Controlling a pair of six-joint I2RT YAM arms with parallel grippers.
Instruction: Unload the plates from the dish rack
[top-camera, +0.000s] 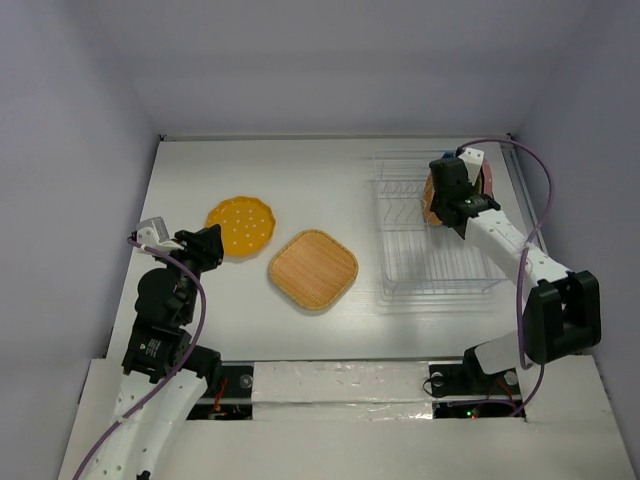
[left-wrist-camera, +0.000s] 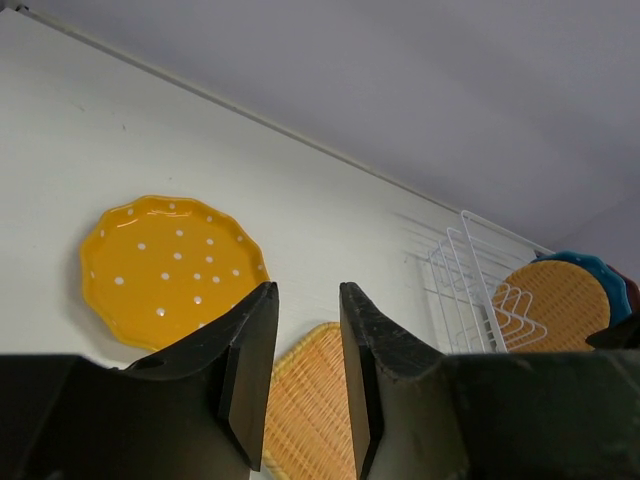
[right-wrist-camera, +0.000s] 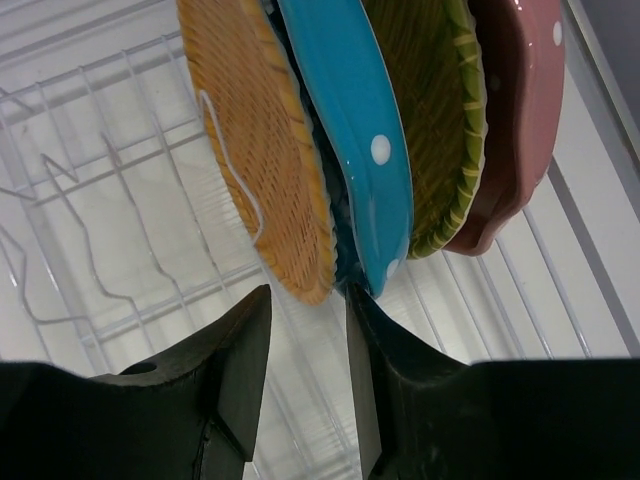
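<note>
On the table lie a yellow dotted plate (top-camera: 240, 225) (left-wrist-camera: 170, 265) and a rounded-square woven plate (top-camera: 313, 268) (left-wrist-camera: 310, 410). My left gripper (top-camera: 205, 245) (left-wrist-camera: 308, 292) hovers open just near of them, holding nothing. At the far end of the dish rack (top-camera: 430, 270) (right-wrist-camera: 110, 200) several plates stand on edge: an orange woven plate (right-wrist-camera: 260, 140), a blue dotted plate (right-wrist-camera: 350, 120), a green-yellow woven plate (right-wrist-camera: 435, 110) and a pink plate (right-wrist-camera: 515, 100). My right gripper (top-camera: 445, 205) (right-wrist-camera: 307, 295) is open, its tips straddling the orange woven plate's rim without closing on it. The right fingertip (right-wrist-camera: 360, 305) is at the blue plate's edge.
The rack's near slots hold no plates, only upright wire tines (right-wrist-camera: 60, 190). Pale walls close in the table on the back and both sides. A purple cable (top-camera: 545, 200) loops beside the right arm near the rack's right side.
</note>
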